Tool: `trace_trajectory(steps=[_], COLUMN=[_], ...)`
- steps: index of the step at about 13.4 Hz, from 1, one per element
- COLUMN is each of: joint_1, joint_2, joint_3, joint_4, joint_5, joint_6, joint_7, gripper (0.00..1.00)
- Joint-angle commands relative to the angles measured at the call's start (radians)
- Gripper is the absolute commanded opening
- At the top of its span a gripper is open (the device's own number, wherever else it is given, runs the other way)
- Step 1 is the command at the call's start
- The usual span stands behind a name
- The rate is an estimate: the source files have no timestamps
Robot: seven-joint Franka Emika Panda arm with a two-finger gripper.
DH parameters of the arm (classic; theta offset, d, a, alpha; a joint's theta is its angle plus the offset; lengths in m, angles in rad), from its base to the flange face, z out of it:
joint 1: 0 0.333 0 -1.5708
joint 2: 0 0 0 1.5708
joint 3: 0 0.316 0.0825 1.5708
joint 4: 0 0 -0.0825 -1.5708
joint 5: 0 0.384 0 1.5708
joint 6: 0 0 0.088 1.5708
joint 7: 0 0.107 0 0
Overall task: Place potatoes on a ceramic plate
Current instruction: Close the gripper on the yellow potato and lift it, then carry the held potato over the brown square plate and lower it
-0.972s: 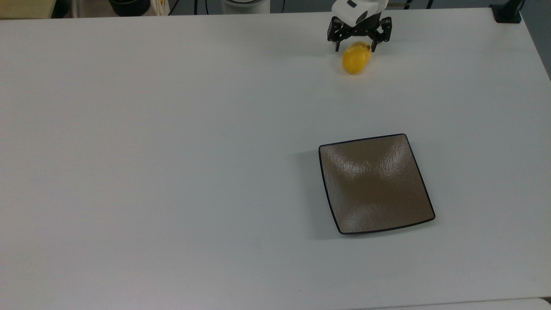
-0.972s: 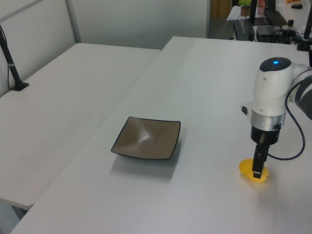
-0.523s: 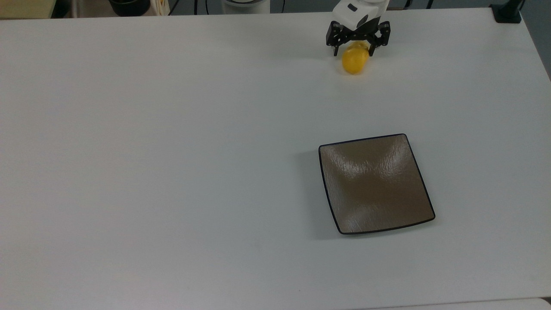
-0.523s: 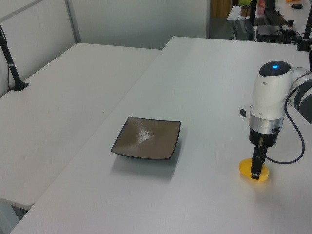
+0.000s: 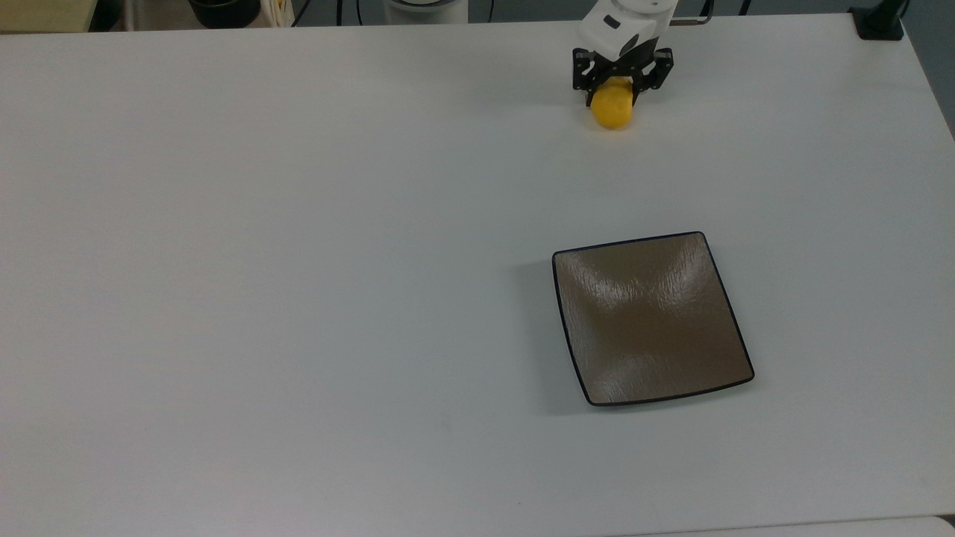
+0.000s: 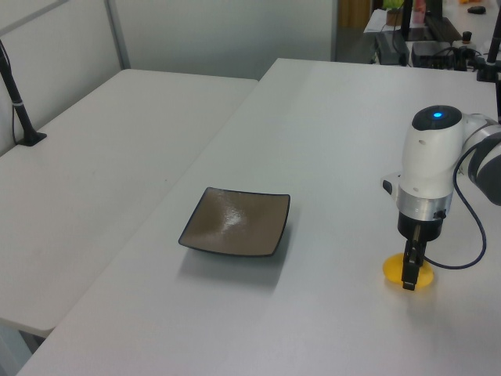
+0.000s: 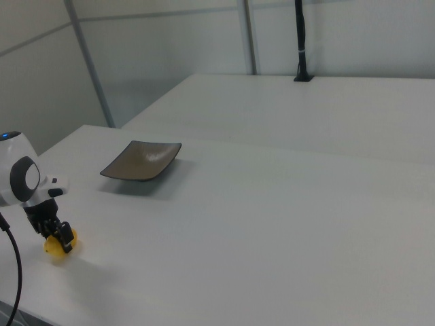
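Note:
The yellow potato (image 5: pixel 612 112) lies on the white table near the far edge in the top view, still resting on the surface. My gripper (image 5: pixel 612 95) stands straight down over it, its two black fingers pressed against the potato's sides. In the left view the potato (image 6: pixel 393 271) peeks out as a yellow disc behind the fingers of the gripper (image 6: pixel 409 279). The right view has the gripper (image 7: pixel 60 239) on the potato (image 7: pixel 54 250) at the lower left. The square brown plate (image 5: pixel 649 317) sits bare, well nearer than the potato in the top view, also plate (image 6: pixel 235 222) and plate (image 7: pixel 141 160).
A black clamp post (image 5: pixel 880 22) stands at the table's far right corner in the top view. A second white table (image 6: pixel 94 164) adjoins at the left view's left. A black cable (image 6: pixel 470 235) loops from the arm.
The fingers have drawn in from wide apart to the potato's sides. The potato has turned and now looks shorter in the top view. The wrist has shifted slightly.

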Motion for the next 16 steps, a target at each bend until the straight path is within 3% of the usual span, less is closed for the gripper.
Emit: trace_trajectory(steps=[1,4,7,13,16], joint_1=[-0.007,-0.026,-0.038,-0.037,-0.027], joint_2=[0.020,-0.005,-0.026,-0.062,-0.030], joint_3=[-0.004,-0.010,-0.048,-0.230,-0.353], joint_4=[0.021,0.035,0.128,0.395,0.564], joint_5=[-0.030,-0.046,-0.044,-0.018,0.060], joint_6=[0.022,-0.001,-0.159,-0.443,-0.565], joint_7=[0.011,-0.050,-0.101,-0.268,-0.459], gripper=[0.00,0.00,0.00,0.00,0.00])
